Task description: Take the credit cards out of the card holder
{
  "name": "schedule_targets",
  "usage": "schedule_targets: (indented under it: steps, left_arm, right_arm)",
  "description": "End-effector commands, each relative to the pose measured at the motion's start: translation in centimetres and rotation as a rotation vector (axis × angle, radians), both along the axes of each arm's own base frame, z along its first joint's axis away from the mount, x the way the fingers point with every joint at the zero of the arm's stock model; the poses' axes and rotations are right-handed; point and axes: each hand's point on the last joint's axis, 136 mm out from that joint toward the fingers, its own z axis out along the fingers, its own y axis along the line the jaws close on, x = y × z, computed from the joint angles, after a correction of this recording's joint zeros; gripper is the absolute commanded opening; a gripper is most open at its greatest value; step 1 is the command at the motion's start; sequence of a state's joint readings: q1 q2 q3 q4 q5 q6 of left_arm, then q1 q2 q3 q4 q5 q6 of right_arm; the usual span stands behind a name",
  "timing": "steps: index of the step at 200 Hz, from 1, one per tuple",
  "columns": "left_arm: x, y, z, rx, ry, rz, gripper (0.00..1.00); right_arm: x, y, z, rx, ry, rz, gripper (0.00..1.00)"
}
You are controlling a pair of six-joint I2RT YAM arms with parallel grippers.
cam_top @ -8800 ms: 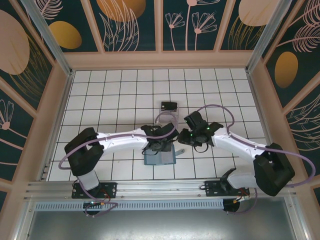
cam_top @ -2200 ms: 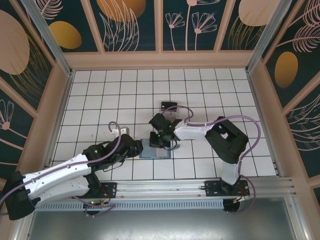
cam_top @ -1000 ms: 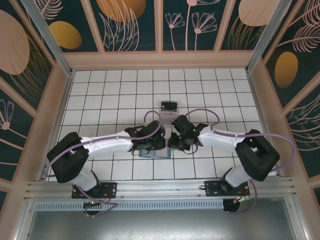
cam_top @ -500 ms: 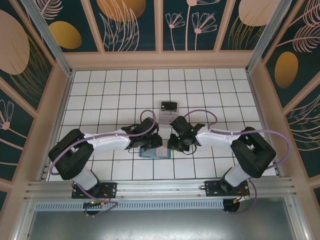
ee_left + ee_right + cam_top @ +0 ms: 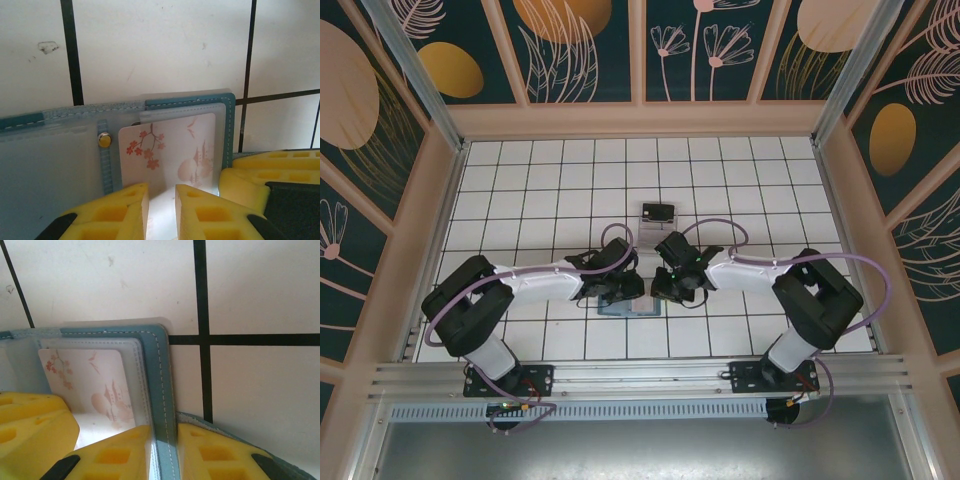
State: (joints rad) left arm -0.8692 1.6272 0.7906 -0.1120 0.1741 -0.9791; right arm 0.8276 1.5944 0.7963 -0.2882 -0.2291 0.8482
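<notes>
Now the left gripper [image 5: 160, 212] has its parted fingers over a pale, blossom-printed credit card [image 5: 170, 150]. It lies on the open card holder [image 5: 45, 150] on the tiled table [image 5: 150, 50]. The right gripper's fingers are parted over this holder's teal border.

**Legible markings: none found.**
The credit card [image 5: 170, 150] in the card holder [image 5: 190, 101] carries printed artwork only, a blossom branch and pale tower shapes, with no lettering or numbers. Any marking on the small dark item [image 5: 658, 212] in the top view is too small to read.
</notes>
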Motion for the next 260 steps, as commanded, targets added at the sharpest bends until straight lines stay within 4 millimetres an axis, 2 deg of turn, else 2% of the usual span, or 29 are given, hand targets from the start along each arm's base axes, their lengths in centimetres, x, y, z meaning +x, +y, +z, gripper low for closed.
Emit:
schedule_targets:
  steps: [1, 46, 76, 101, 172, 260]
  left_arm:
    - [-0.1, 1.2, -0.3, 0.032, -0.007, 0.006, 0.23]
    - [-0.1, 2.1, -0.1, 0.05, -0.019, 0.028, 0.24]
    - [0.0, 2.1, 0.2, 0.042, -0.026, 0.034, 0.24]
    - [0.1, 2.4, 0.4, 0.043, -0.037, 0.04, 0.25]
    - [-0.3, 3.0, -0.5, 0.055, -0.025, 0.049, 0.26]
    - [-0.7, 3.1, -1.6, 0.063, 0.005, 0.048, 0.22]
  right_arm:
    - [0.6, 0.3, 0.5, -0.015, -0.021, -0.012, 0.22]
    - [0.9, 0.5, 2.0, -0.032, -0.055, -0.011, 0.22]
    - [0.9, 1.6, 2.3, 0.001, -0.055, 0.004, 0.23]
    - [0.7, 2.2, 1.5, 0.0, -0.041, 0.021, 0.22]
    - [0.0, 1.4, -1.4, -0.042, 0.005, 0.023, 0.22]
    - [-0.4, 0.9, -1.8, -0.052, 0.012, 0.021, 0.18]
